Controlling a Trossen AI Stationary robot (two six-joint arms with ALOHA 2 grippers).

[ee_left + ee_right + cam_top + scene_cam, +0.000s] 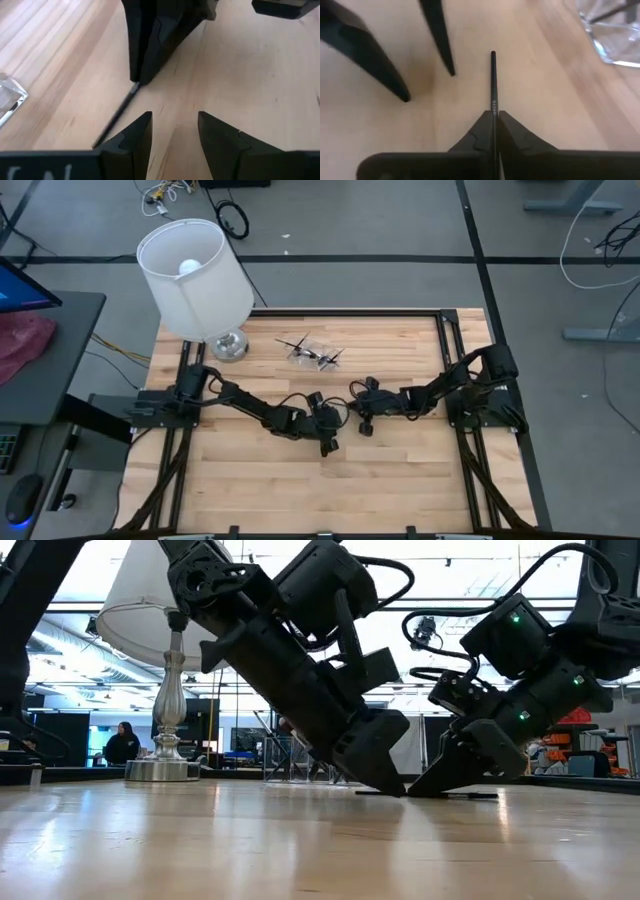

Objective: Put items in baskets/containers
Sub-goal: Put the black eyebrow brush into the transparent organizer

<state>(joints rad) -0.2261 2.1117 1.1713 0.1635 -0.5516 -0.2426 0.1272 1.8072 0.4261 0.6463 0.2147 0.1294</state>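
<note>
Right wrist view shows the right gripper (494, 117) pinching 1 thin dark-handled makeup brush (493, 80), its length running straight ahead; the small clear plastic container (312, 351) lies beyond. Left gripper (174, 131) hovers spread alongside.

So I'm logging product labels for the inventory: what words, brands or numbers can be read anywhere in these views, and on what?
Small pale print on the thin black makeup brush handle, pinched in the shut right hand: too blurred to read for sure.
Large pale letters on the left arm's black wrist housing: cut off by the picture's edge, unreadable.
Nothing else carries readable text.
</note>
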